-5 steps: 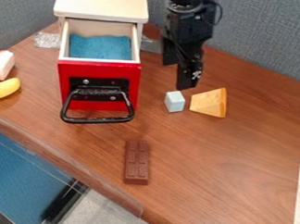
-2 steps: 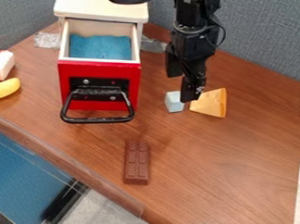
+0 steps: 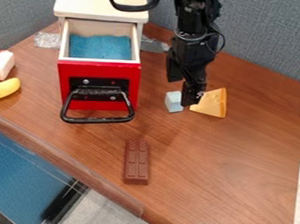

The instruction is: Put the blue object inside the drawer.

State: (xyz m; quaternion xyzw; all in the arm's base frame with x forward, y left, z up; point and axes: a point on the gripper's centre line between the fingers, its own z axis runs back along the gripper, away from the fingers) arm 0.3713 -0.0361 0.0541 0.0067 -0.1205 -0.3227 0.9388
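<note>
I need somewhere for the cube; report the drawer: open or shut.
Open: the red-fronted drawer is pulled out, its blue lining visible.

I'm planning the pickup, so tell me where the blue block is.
In the camera view, the blue block sits on the table, right of the open drawer and just left of the cheese wedge.

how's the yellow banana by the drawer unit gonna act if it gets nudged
The banana may rock or roll a little, since its sides look rounded. It would probably keep its shape, as its smooth, even surface suggests a stiff toy. That smoothness might also make it slightly slippery.
</note>
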